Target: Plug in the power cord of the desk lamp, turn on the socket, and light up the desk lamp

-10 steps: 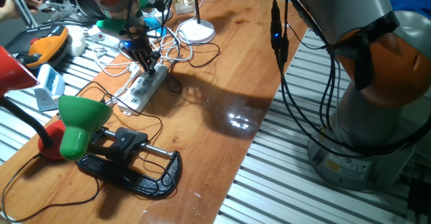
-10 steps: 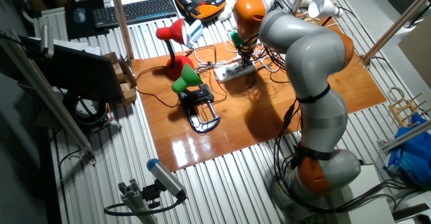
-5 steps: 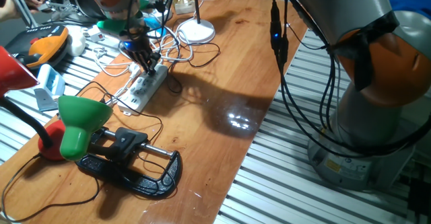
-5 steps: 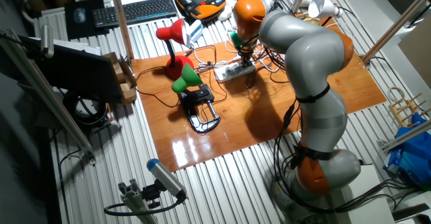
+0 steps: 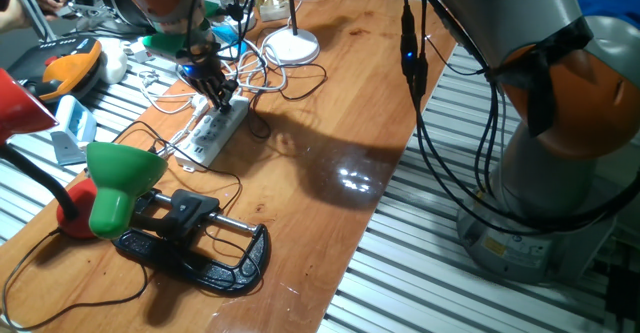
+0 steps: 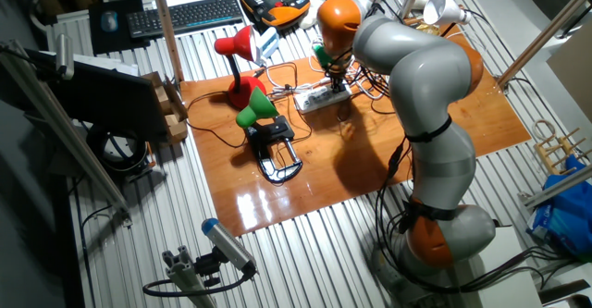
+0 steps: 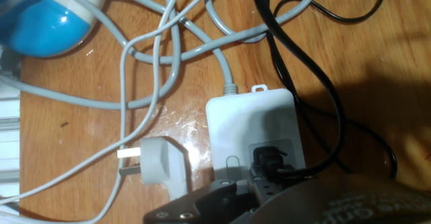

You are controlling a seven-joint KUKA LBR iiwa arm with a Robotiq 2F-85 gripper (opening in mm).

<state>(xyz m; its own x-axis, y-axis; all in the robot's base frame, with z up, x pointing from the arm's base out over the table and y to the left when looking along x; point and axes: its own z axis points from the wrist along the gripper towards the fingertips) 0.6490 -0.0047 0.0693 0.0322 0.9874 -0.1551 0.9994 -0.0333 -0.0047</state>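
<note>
The socket, a long white power strip (image 5: pixel 213 133), lies on the wooden table; it also shows in the other fixed view (image 6: pixel 324 96). My gripper (image 5: pixel 217 93) hangs right over its far end (image 7: pixel 252 126). In the hand view the small black plug (image 7: pixel 269 160) of the power cord (image 7: pixel 300 76) sits in the end outlet, between my dark fingertips (image 7: pixel 222 200). They still pinch it. The desk lamp's round white base (image 5: pixel 290 45) stands behind the strip and the lamp looks unlit.
A loose white plug (image 7: pixel 158 160) and tangled white cables (image 7: pixel 168 56) lie left of the strip. A blue object (image 7: pixel 47 22) sits nearby. A green clamp lamp (image 5: pixel 125 183) and a red lamp (image 5: pixel 70 208) stand at the front left.
My gripper has stayed over the strip's end. The strip and the lamps have not moved.
</note>
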